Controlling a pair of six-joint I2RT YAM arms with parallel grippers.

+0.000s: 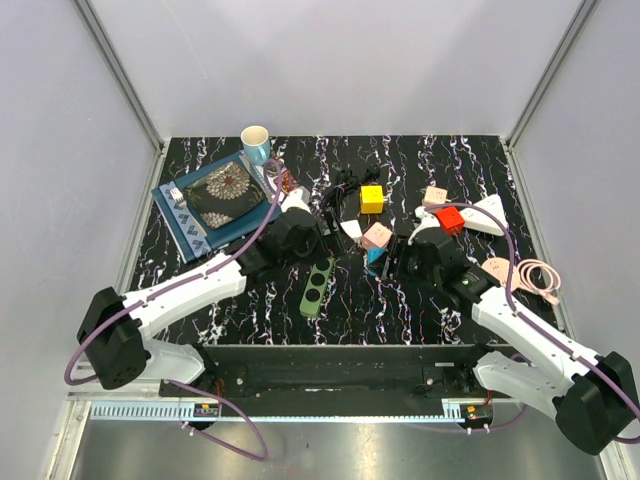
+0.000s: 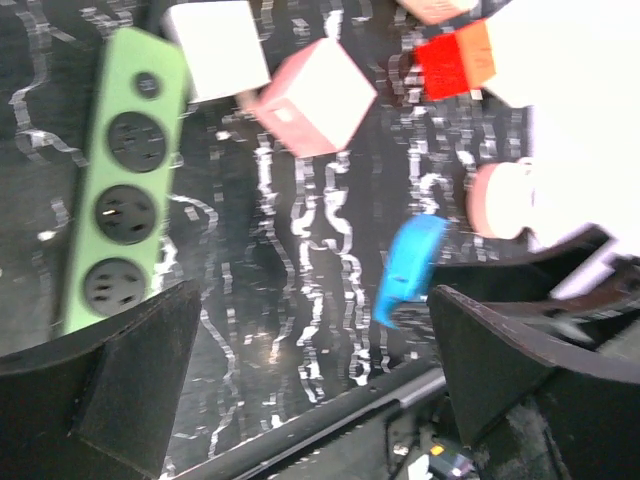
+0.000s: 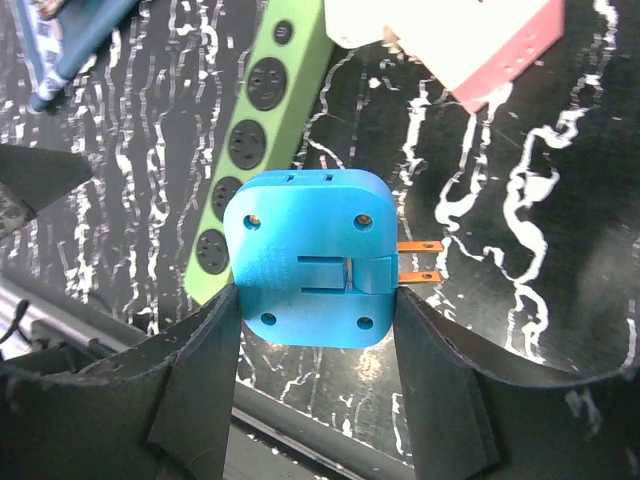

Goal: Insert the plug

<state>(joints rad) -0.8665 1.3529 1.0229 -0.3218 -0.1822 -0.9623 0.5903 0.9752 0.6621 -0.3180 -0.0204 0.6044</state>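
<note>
Clamped between the fingers of my right hand [image 3: 318, 300], close under the right wrist lens, sits the blue plug [image 3: 305, 255]. It is held by its two side edges above the bench [image 1: 400, 300], with its flat back facing the camera. Its two prongs [image 3: 420, 262] stick out sideways, away from the green power strip [image 3: 262, 130], which lies up and to the left in that view, apart from the plug.

That is my first worry. As I judge it, the blades face the wrong way for those sockets, so the wrist has to turn before any push. A push made too soon would only jam plastic against plastic.

Second, the hold is on smooth, narrow edges. If the blades meet a socket rim off-centre, I would expect the plug to pivot or slide between the fingers.

Third, the strip lies loose. My left hand [image 2: 310, 340] stands wide apart with nothing between its fingers. It hovers beside the strip rather than pressing on it. With nothing bracing it, the strip could skate across the bench under a slanted push.

Last, both arms crowd the same patch, and a pink cube plug [image 2: 312, 97] and a white block [image 2: 218, 45] lie near the strip's far end. A wide swing could knock them or clip the other arm.
</note>
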